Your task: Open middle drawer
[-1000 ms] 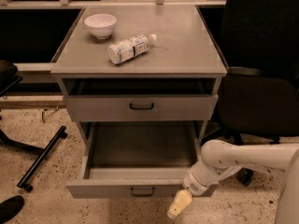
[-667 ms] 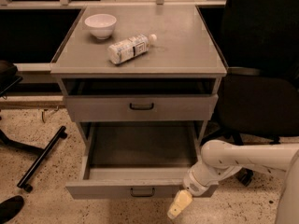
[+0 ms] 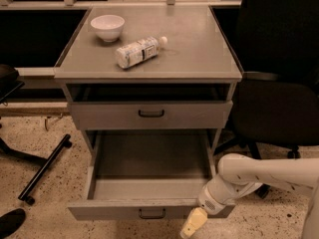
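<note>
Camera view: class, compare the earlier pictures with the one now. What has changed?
The open drawer is out a little further. The claw is low in front of the right end of the pulled-out middle drawer, as before. The bowl and the bottle lie on the cabinet top, unmoved.

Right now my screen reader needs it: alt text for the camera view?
The middle drawer of a grey cabinet is pulled wide open, empty inside; the gripper hangs at its front right corner. A bowl and a lying bottle sit on top.

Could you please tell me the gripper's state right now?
Gripper, by the pulled-out drawer's front right corner: state cannot be told.
</note>
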